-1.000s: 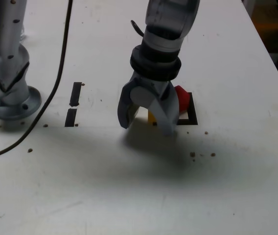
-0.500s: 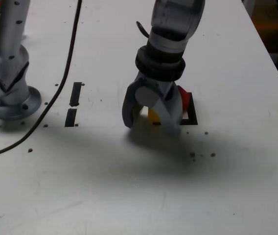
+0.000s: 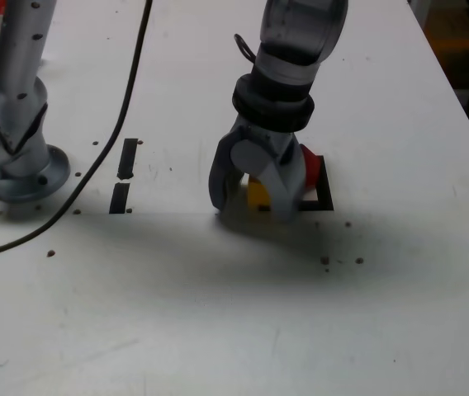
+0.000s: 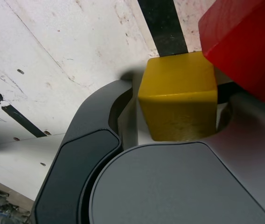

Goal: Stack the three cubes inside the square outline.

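The yellow cube (image 3: 257,192) rests on the table at the exterior view's left edge of the square outline (image 3: 326,192). My gripper (image 3: 253,211) is open and low over it, one finger on each side, with a gap showing on the cube's left. The red cube (image 3: 308,165) sits inside the outline, tilted, right behind the gripper and close to the yellow one. The wrist view shows the yellow cube (image 4: 178,93) between the jaws, the red cube (image 4: 244,42) overlapping its corner, and a strip of the outline's tape (image 4: 163,23). No green cube shows in either view.
The arm's base (image 3: 16,161) stands at the exterior view's left, and a black cable (image 3: 94,157) trails past it. Two short black tape strips (image 3: 127,158) (image 3: 120,198) lie between base and gripper. Small dark specks (image 3: 325,260) dot the table. The table's edge (image 3: 457,91) runs along the right.
The gripper has come lower and a little to the exterior view's right, its fingers now straddling the yellow cube. The cable has swung slightly right.
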